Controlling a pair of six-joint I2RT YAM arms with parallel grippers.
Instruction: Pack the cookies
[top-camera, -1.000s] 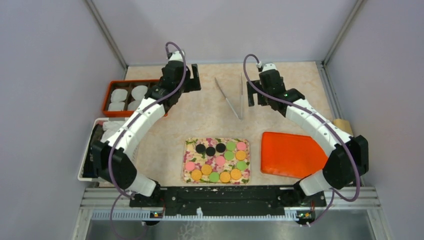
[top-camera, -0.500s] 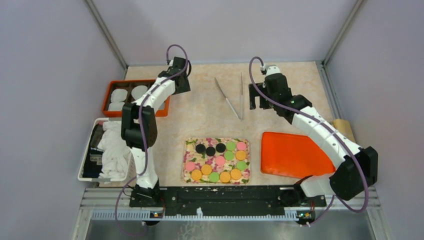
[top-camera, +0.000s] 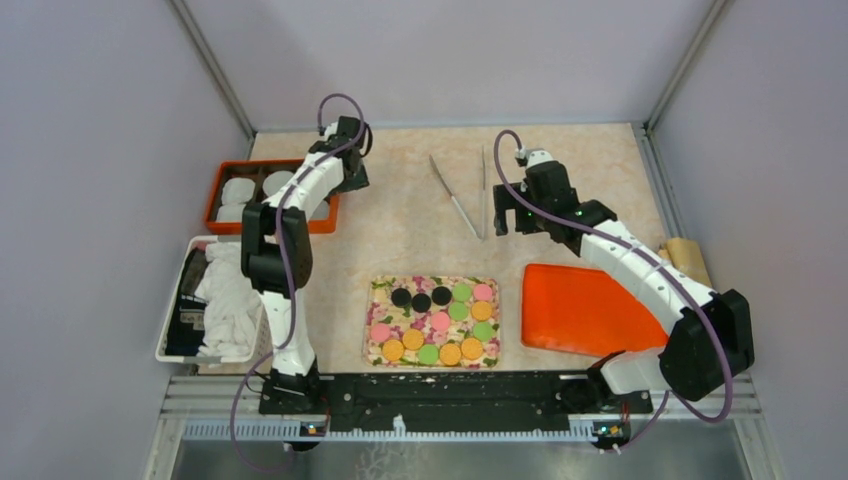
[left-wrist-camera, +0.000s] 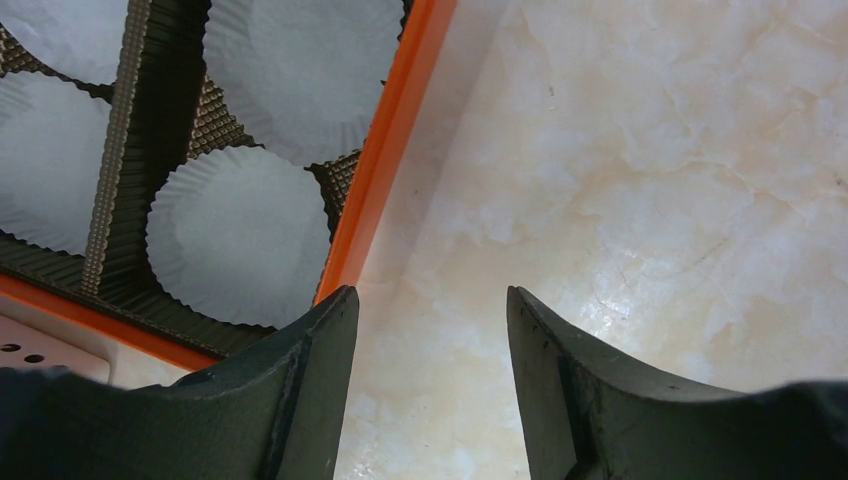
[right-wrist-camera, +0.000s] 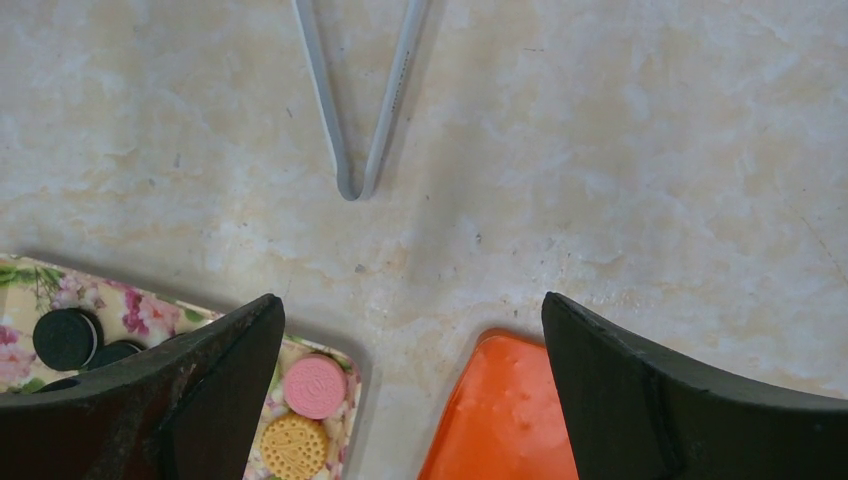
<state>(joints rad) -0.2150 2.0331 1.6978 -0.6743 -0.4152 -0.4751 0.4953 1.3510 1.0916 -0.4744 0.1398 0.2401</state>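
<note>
The cookies are small flat discs in black, pink, green and orange, lying in rows on a floral tray. A pink cookie, an orange one and a black one show in the right wrist view. My left gripper is open and empty over bare table, just right of the orange box that holds white paper cups. My right gripper is open and empty, above the table between the tray's far right corner and the orange lid.
Metal tongs lie at the back middle. The orange lid lies right of the tray. A white basket with a white cloth stands at the left edge. Grey walls enclose the table.
My left arm has folded upright and its gripper has moved left to the orange box's right edge. My right gripper has come a little nearer, toward the tongs' tip.
</note>
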